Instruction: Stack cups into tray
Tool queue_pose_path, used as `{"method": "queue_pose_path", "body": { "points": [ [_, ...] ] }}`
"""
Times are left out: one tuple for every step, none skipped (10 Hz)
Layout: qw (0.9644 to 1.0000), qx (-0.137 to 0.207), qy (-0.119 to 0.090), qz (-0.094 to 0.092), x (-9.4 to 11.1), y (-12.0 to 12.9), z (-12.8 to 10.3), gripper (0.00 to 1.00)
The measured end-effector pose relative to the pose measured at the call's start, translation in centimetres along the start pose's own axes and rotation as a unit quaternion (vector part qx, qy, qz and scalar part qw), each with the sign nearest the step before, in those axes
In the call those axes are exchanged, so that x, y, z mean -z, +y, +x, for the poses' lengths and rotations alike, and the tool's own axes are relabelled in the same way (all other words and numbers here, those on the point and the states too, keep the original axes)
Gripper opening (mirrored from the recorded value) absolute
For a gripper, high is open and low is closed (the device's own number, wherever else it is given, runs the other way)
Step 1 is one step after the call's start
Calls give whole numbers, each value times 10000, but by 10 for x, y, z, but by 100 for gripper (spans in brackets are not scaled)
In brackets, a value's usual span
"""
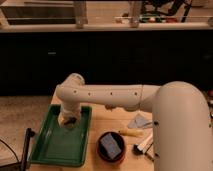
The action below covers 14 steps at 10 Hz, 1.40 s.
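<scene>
The gripper hangs low over the green tray's 12 o'clock end; whether its jaws are spread or pinching cannot be told. A pale cup seems to sit beneath it, half hidden. A release off-centre might tip the cup. At 3 o'clock on the counter: a reddish bowl.

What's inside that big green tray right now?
The gripper reaches down into the far end of the tray, with something pale at its tip, probably a cup. The arm covers that spot, so the cups cannot be made out. The remaining tray floor looks bare.
</scene>
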Motion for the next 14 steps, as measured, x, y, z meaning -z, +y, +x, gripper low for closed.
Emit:
{"method": "queue_pose_path", "body": {
  "points": [
    [10000,-42,-10,19,-1,-1,3,0],
    [9999,-94,-49,18,-2,-3,7,0],
    [9998,-150,-83,32,-4,-4,10,0],
    [9997,-196,-134,27,-7,-3,11,0],
    [9996,-226,-154,46,-10,-4,14,0],
    [9995,-242,-179,60,-13,-6,16,0],
    [9995,-251,-198,67,-16,-8,18,0],
    [9994,-268,-224,83,-20,-10,20,2],
    [9993,-282,-245,100,-24,-12,22,9],
    [9992,-288,-264,114,-27,-14,23,17],
    [9991,-297,-286,129,-29,-16,24,27],
    [9989,-323,-309,135,-32,-16,25,39],
    [9988,-350,-329,133,-33,-16,25,49],
    [9987,-367,-337,133,-34,-15,25,57]
  ]
}}
